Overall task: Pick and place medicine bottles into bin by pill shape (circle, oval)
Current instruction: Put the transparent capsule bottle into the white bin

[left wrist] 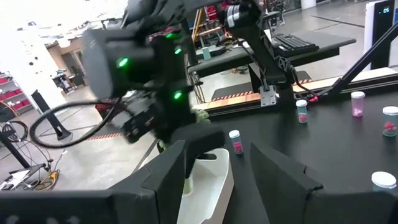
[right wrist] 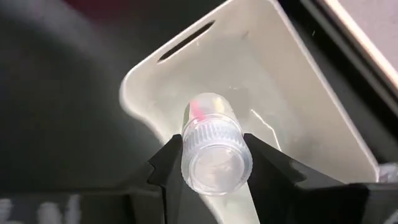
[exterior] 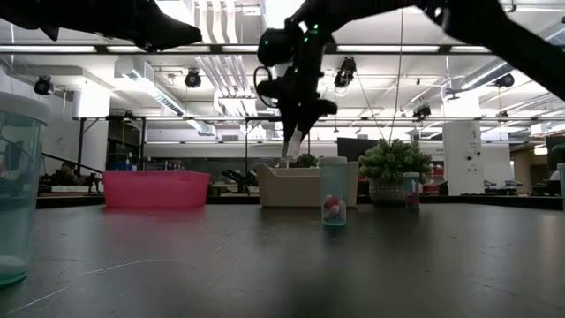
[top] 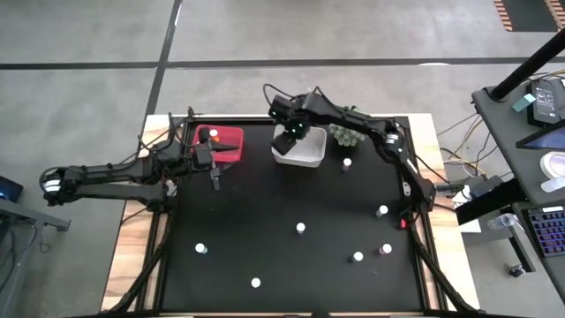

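One small clear medicine bottle (right wrist: pixel 214 152) with pink pills held in right pincer (right wrist: pixel 211 163), cap toward wrist camera, long axis pointing down into white rectangular plastic bin (top: pixel 298 148) near desk's far edge. Left pincer (top: pixel 214 179) part open, empty, near red plastic bin (top: pixel 231 148) toward far left corner. Green spiky plant (top: pixel 346 134) beside white bin. Seven white-capped bottles (top: pixel 300 228) scattered over black desk (top: pixel 265 212). Concrete floor around.
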